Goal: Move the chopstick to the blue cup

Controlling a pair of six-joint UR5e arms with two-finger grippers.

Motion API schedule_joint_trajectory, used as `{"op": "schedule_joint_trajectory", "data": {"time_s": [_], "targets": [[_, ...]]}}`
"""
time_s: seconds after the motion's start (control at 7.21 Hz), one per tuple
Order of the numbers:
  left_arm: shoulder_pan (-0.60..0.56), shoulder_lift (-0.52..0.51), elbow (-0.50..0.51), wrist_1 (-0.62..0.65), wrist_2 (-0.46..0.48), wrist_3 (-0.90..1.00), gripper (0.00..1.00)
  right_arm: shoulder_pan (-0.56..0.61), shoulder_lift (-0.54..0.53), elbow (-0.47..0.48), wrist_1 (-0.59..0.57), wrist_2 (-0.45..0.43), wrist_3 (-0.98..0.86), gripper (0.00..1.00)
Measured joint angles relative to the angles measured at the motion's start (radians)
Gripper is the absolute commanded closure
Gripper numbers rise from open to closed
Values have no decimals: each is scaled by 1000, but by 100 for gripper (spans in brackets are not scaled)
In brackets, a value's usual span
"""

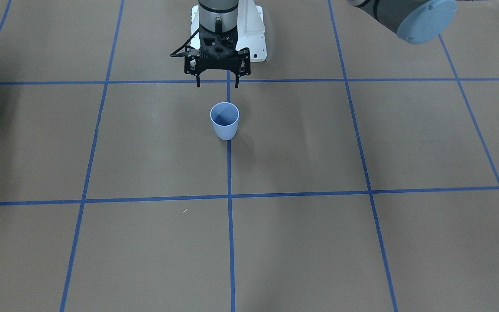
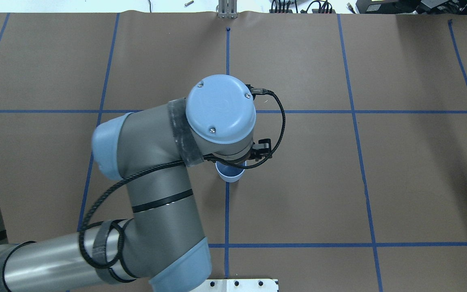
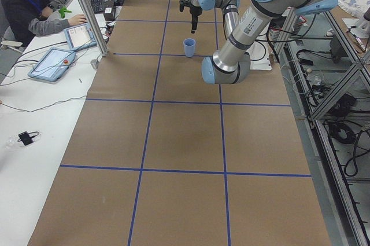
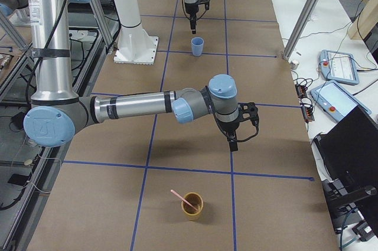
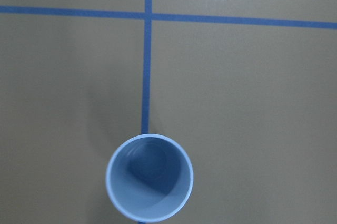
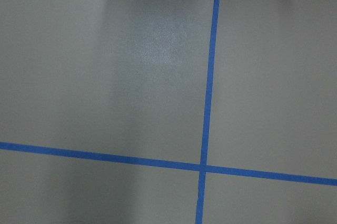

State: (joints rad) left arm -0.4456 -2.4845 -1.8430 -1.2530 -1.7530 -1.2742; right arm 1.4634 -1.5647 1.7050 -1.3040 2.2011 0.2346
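Two cups sit on the counter point(image 1: 319, 143), well apart. The blue cup point(image 1: 224, 120) stands upright on a blue tape line point(image 1: 230, 173) out in front of the base, and my left wrist camera looks straight down into its round mouth. The left fingers point(image 1: 197, 80) hang above the counter just on the robot's side of that cup, spread wide and clear of the rim.

Over at the robot's right end, in the right-side view, the tan cup point(image 4: 191, 206) stands upright too, and the chopstick point(image 4: 180, 197) is in it. It's thin and pinkish, lower end down inside the cup, long axis tilted. The free end sticks up past the rim and leans toward the robot's side of the counter.

The right fingers point(image 4: 232, 143) hover over the counter between the two cups, nearer the tan one, pointing down and touching nothing. I only get them from that side camera, so I can't tell if they're spread or closed. My right wrist camera gives me brown paper and crossing tape lines.
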Motion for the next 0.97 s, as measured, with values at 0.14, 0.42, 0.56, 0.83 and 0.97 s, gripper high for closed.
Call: {"op": "schedule_joint_trajectory", "data": {"time_s": [0.14, 0.42, 0.56, 0.83, 0.97], "targets": [[-43, 66, -68, 22, -2, 89, 2, 0, 0, 0, 0, 1, -1, 0], [-199, 219, -138, 23, -50, 345, 2, 0, -14, 4, 1, 1, -6, 0], [-300, 296, -151, 15, -114, 488, 2, 1, -24, 8, 1, 3, -9, 0], [-557, 460, -146, 0, -246, 879, 2, 14, -75, 39, 2, 23, -40, 0], [-710, 527, -116, 0, -330, 1090, 2, 40, -120, 69, 0, 41, -67, 0]]}}
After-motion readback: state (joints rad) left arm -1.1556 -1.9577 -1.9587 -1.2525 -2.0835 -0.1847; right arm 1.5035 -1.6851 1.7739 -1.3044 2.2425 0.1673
